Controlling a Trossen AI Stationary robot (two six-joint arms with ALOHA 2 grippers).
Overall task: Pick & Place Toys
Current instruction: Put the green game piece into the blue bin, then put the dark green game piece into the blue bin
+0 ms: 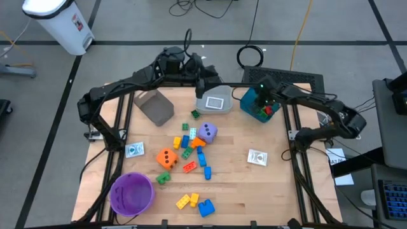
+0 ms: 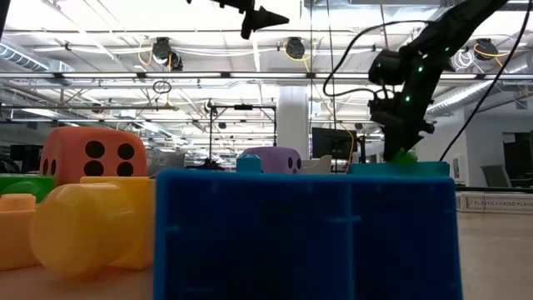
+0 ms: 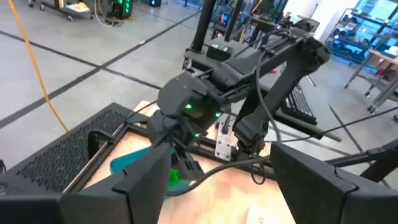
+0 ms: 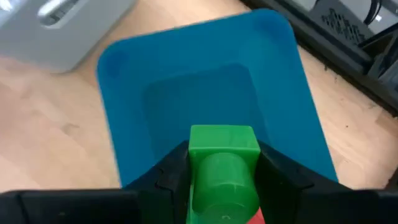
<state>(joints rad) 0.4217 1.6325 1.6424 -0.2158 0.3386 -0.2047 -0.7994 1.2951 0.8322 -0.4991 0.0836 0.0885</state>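
The right gripper [image 4: 224,180] had its fingers [image 4: 168,177] pinching a green brick [image 4: 224,165] from two opposite sides, the brick's round stud facing the wrist camera. A sliver of red showed beneath the brick; what it belonged to could not be told. The held brick hung directly over the teal bin [image 4: 155,81], which stood at the far right of the tabletop [image 1: 280,184], just beside the white bin [image 1: 215,102].

The brick was judged light, rigid and smooth-skinned: unlikely to deform or break, but apt to slip or pivot if taken by a corner. Flat parallel side walls offered the soundest hold, as used here.

The left gripper [image 3: 214,180] waited raised over the far edge near the white bin, its fingers spread and empty.

The remaining toys lay mid-table: an orange die [image 1: 166,158], a purple die [image 1: 207,132] and scattered small bricks between and around them. Two whitish cards [image 1: 257,157] lay well apart, at either side. The cards, being thin and flat, were judged harder to lift than the bricks.
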